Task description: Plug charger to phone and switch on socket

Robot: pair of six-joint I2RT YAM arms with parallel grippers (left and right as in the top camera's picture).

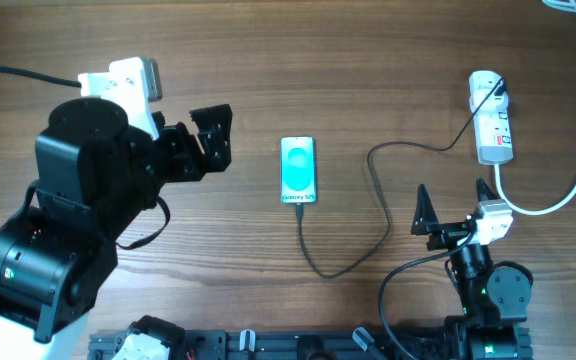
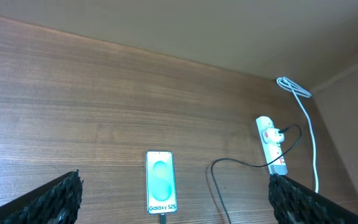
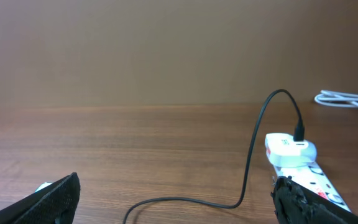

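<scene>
The phone (image 1: 298, 170) lies on the table (image 1: 268, 60), with the charger (image 1: 388, 228) meeting its near end. The socket (image 1: 491, 118) is well to the phone's right. The left gripper (image 1: 213, 135), left of the phone, and the right gripper (image 1: 455, 205), right of it, both gape wide.

Inspection finds one legible marking. The phone (image 2: 161, 182) reads "Galaxy S25" in dark letters on the white strip (image 2: 162, 207) at the near end of its cyan screen. Overhead, the same line is barely readable. Red marks on the socket (image 1: 491, 118) are too small to read.
</scene>
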